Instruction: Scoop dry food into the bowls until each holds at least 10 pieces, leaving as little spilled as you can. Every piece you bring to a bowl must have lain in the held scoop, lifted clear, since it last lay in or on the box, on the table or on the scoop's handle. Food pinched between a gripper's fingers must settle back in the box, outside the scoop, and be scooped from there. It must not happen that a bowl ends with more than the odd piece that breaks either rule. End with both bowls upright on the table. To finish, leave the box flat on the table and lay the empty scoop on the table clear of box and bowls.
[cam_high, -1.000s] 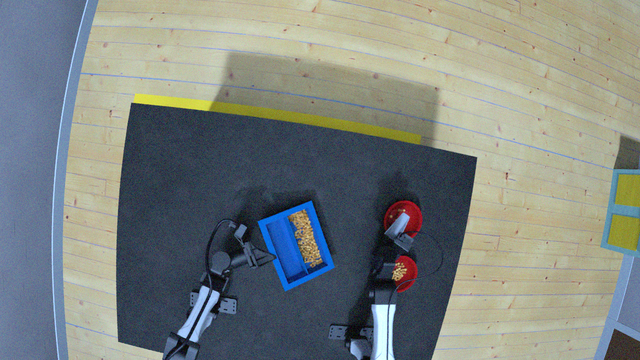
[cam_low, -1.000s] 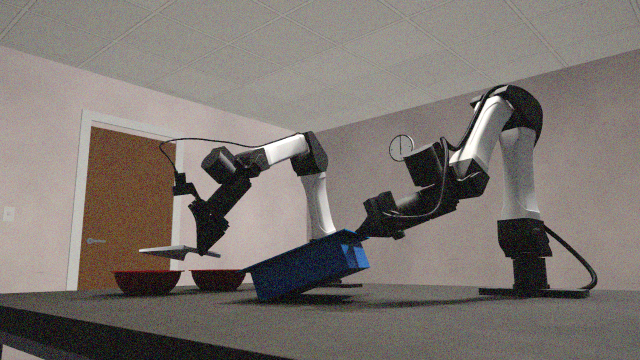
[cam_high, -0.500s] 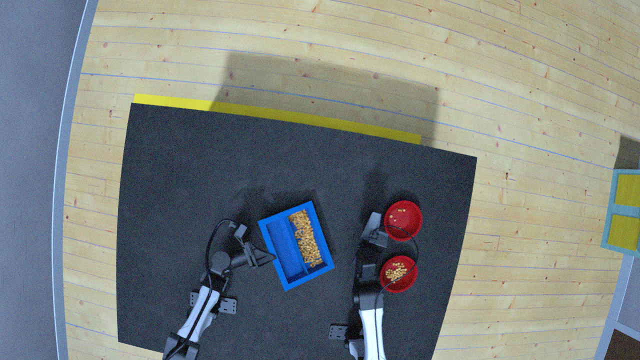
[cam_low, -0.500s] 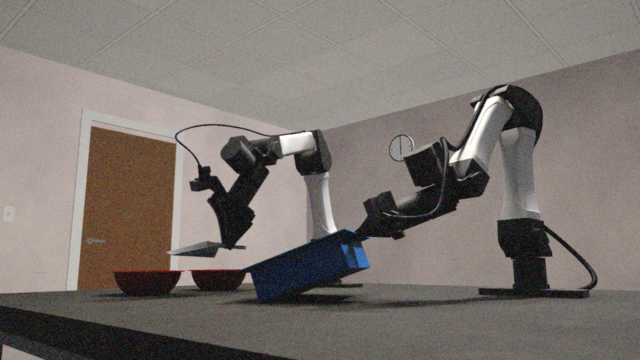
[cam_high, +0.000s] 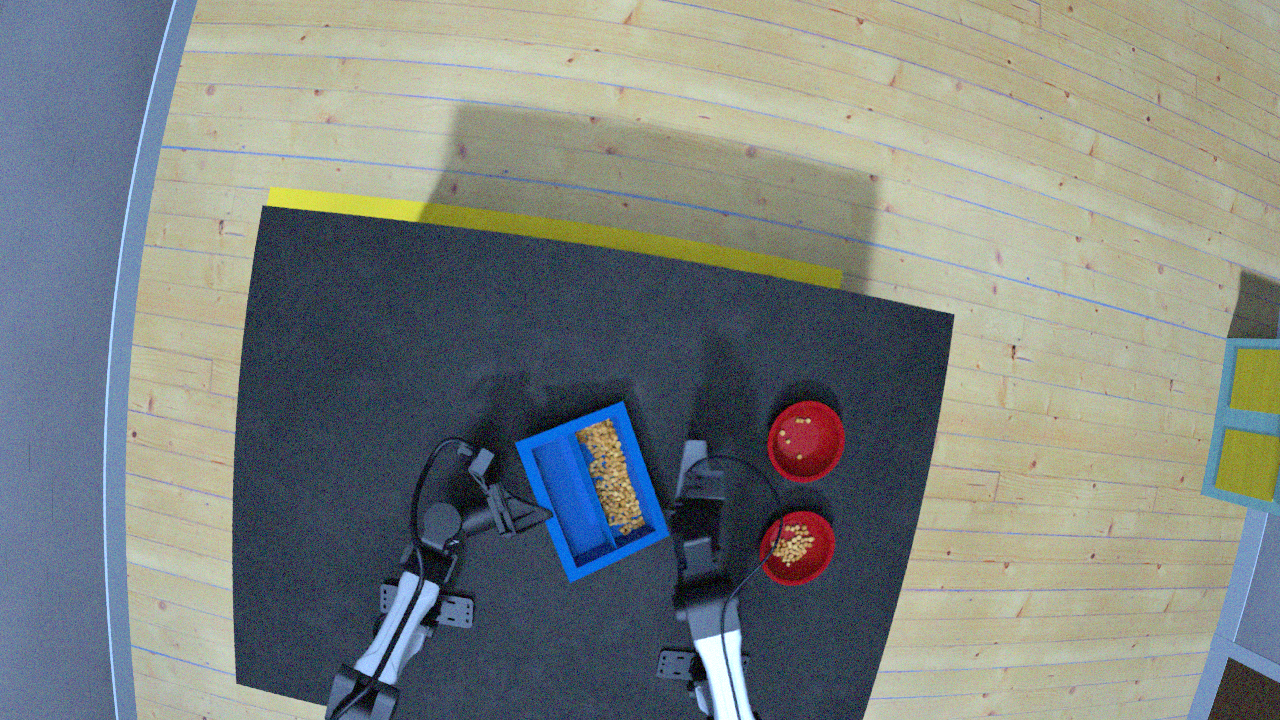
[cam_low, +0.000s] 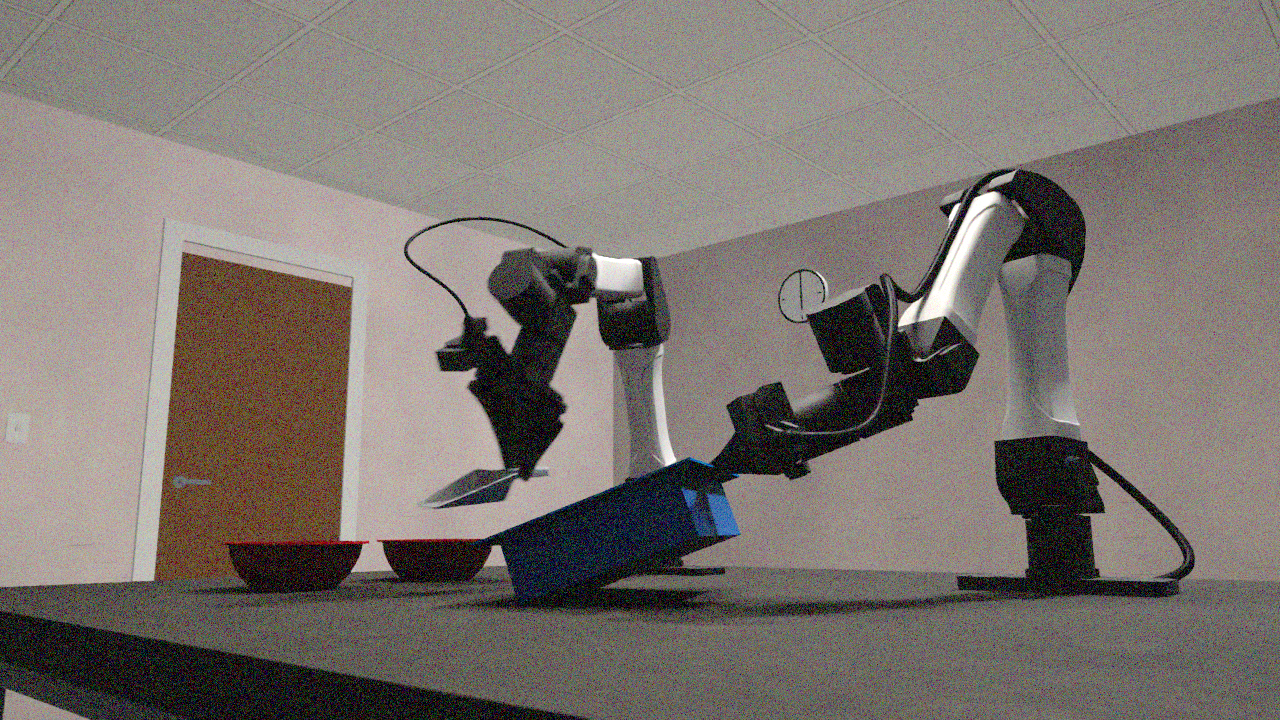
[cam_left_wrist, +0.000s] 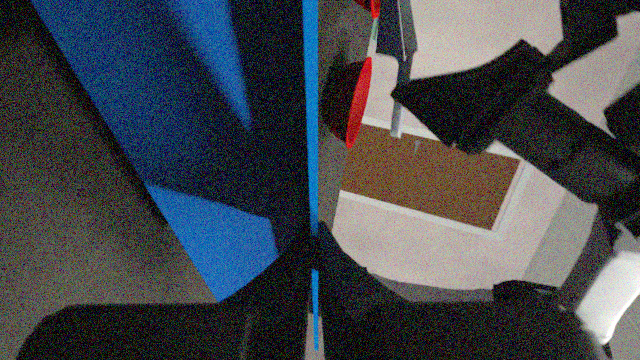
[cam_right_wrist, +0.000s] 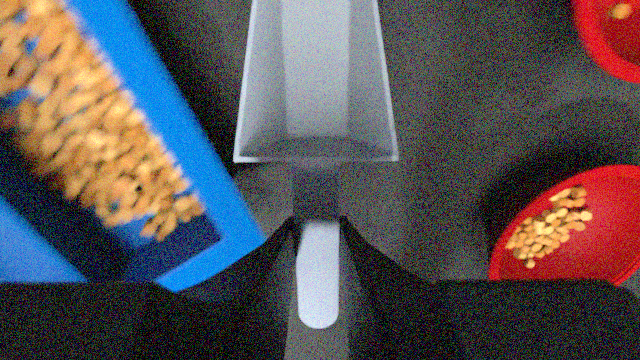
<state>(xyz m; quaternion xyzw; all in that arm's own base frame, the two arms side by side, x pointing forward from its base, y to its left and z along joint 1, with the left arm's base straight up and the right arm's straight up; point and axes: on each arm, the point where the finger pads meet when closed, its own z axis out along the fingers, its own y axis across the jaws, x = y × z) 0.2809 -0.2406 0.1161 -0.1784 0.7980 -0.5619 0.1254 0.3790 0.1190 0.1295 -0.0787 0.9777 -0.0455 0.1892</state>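
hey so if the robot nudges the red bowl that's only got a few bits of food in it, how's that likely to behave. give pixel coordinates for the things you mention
The bowl (cam_high: 806, 441) would probably slide easily, being small and nearly unloaded, with just a few pieces (cam_high: 799, 457) inside. Its sides flare out from a narrower base, so a push high on the rim might tip it. Those loose pieces would likely shift around the bottom.

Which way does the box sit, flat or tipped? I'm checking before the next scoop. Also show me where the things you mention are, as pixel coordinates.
Tipped: in the exterior view, one end of the box (cam_high: 642, 465) (cam_low: 617, 532) (cam_left_wrist: 220, 240) (cam_right_wrist: 190, 120) is raised.
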